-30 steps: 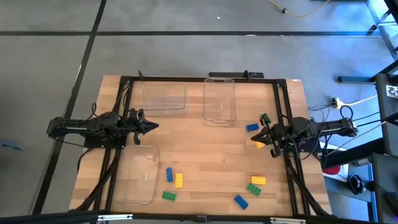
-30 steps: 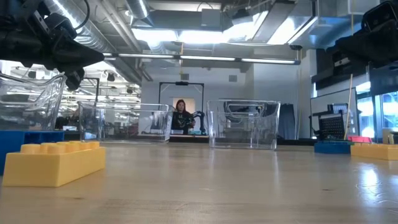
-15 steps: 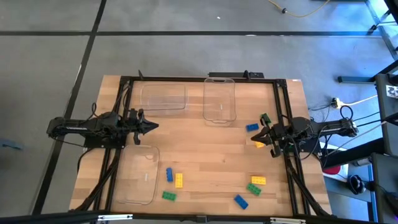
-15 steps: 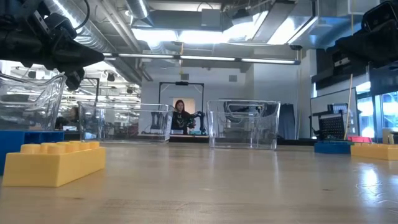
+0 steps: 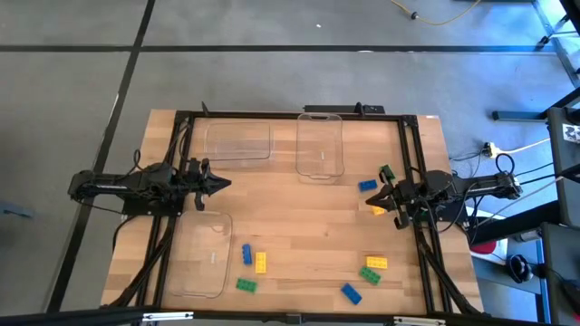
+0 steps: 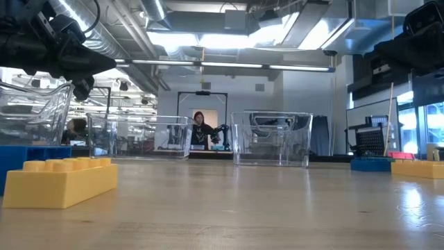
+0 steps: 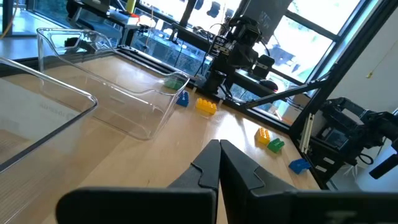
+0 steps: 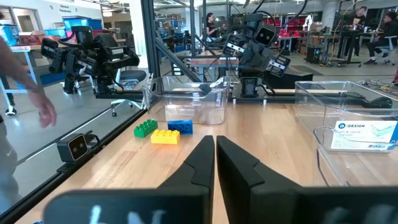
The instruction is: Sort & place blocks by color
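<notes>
Nine small studded blocks lie flat on the wooden table in three groups. A green block [image 5: 385, 171], a blue one [image 5: 367, 185] and a yellow one [image 5: 375, 210] lie around my right gripper [image 5: 379, 193]. A blue block [image 5: 246, 254], a yellow one [image 5: 261, 263] and a green one [image 5: 246, 285] lie near the near edge. A yellow block [image 5: 377, 263], a green one [image 5: 370, 274] and a blue one [image 5: 351, 292] lie near the near-right corner. My left gripper [image 5: 222, 184] hovers over the table's left half. Both grippers [image 7: 219, 148] [image 8: 214, 140] are shut on nothing.
Three clear plastic trays stand on the table: two at the far edge [image 5: 237, 140] [image 5: 320, 145] and one at the near-left corner [image 5: 199, 254]. A dark frame [image 5: 272, 115] runs along the table's sides. Bare wood [image 5: 308, 226] lies in the middle. A person's hand [image 8: 43, 112] shows beyond the table.
</notes>
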You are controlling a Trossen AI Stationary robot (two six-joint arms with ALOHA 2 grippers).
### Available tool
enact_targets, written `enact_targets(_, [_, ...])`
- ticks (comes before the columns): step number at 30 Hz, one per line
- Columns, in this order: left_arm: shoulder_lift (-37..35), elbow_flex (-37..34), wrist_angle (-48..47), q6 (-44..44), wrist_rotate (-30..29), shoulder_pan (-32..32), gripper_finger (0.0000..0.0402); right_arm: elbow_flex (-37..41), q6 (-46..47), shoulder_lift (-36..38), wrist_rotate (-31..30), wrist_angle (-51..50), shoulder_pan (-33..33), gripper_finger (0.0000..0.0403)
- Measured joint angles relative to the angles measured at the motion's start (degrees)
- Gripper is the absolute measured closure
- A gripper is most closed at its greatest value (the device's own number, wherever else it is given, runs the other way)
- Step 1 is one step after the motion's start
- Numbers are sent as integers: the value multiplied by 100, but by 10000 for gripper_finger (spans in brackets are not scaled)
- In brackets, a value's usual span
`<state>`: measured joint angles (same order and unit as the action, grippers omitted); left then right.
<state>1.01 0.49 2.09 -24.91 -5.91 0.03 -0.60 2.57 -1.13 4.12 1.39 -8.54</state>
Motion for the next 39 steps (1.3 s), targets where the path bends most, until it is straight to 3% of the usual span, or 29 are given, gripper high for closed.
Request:
enact_targets(13, [1,2,0,0,0,-1,401,-1,-24,1,0,0,-1,381])
enact_targets(18, [-1,1,0,0,0,-1,401,0,-892,0,1,148,-2,381])
enact_targets(20, [1,1,0,0,0,0,401,0,-531,-2,30,639,0,381])
enact_targets(24, [-2,0,0,0,0,1,401,-2,794,0,-40,2722,0,381])
enact_targets(27, [-2,0,0,0,0,-2,401,-4,1711,7,-609,4124,0,381])
enact_targets(30, [1,1,0,0,0,-1,401,-9,1869,9,-1660,4998,0,381])
enact_targets(34, [-1,2,0,0,0,1,401,-39,1820,-19,-2536,5156,0,381])
enact_targets(39, [-1,2,0,0,1,-1,401,-357,1834,-648,-2745,5058,0,381])
